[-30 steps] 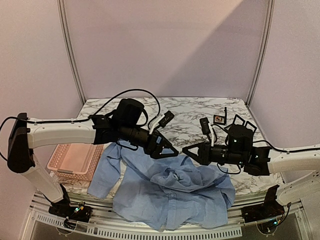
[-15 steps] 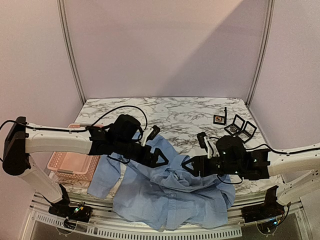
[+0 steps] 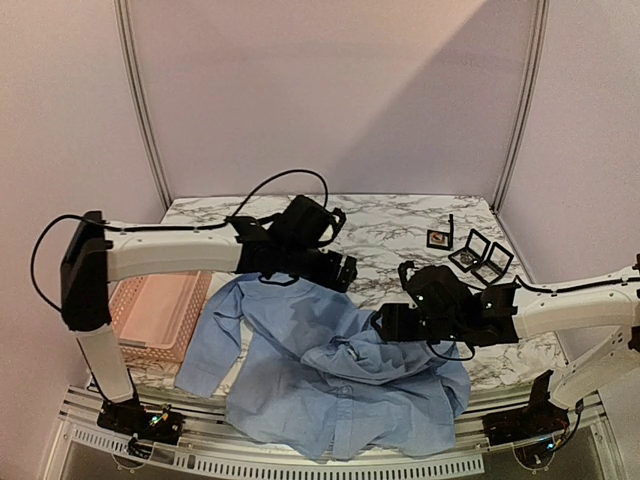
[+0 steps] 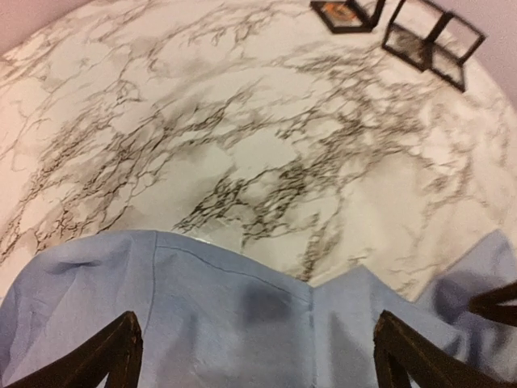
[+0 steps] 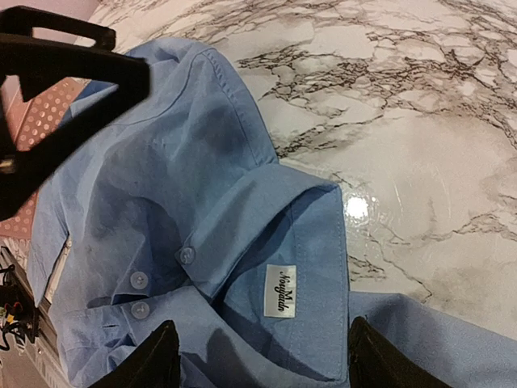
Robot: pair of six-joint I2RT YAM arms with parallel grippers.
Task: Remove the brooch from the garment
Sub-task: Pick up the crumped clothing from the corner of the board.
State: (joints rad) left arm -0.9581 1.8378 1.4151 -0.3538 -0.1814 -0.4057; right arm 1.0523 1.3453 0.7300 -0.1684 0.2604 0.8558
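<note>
Your left pincer (image 3: 345, 272) and right pincer (image 3: 385, 322) have both let go and now stand open and empty. The shirt (image 3: 330, 370) has dropped flat under them, with its collar (image 5: 307, 242) just below the right one. No brooch shows yet, so you must still find it.

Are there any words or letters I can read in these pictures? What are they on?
"M": big letter on the small white cloth label inside the collar of the light blue buttoned fabric shirt.
Curly word next to that M, same label: too blurred to read for sure.
Small black picture frame on the white marble-patterned table: nothing readable.
</note>
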